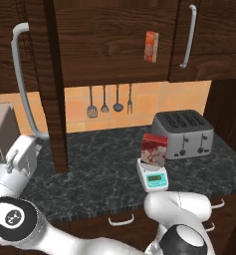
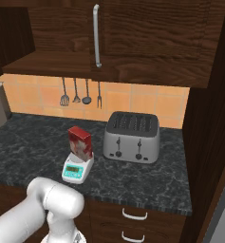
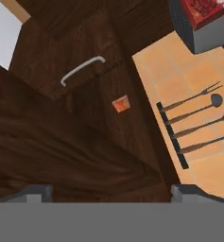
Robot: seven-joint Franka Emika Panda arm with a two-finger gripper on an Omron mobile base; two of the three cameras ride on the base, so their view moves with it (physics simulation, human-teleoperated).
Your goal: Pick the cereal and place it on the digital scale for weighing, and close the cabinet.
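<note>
The red cereal [image 1: 155,149] [image 2: 80,142] stands upright on the small white digital scale [image 1: 153,180] [image 2: 77,170], in front of the toaster. A corner of the cereal [image 3: 208,9] shows at the top right of the hand view. One door [image 1: 55,84] of the dark wood cabinet [image 2: 147,42] swings out over the counter, its long curved handle [image 1: 21,74] facing me. My gripper [image 3: 111,194] is open with nothing between its fingertips [image 3: 38,192]. It is close to the dark wood of that door. In the left base view my white hand [image 1: 22,155] sits low beside the door's handle.
A grey toaster [image 1: 185,132] [image 2: 132,136] stands behind the scale. Kitchen utensils [image 1: 109,99] [image 3: 193,118] hang on the orange tiles. A thin orange-red box [image 1: 151,46] [image 3: 121,104] shows inside the open cabinet. A beige appliance [image 1: 0,130] stands at the counter's left end. Drawers [image 2: 133,216] run below.
</note>
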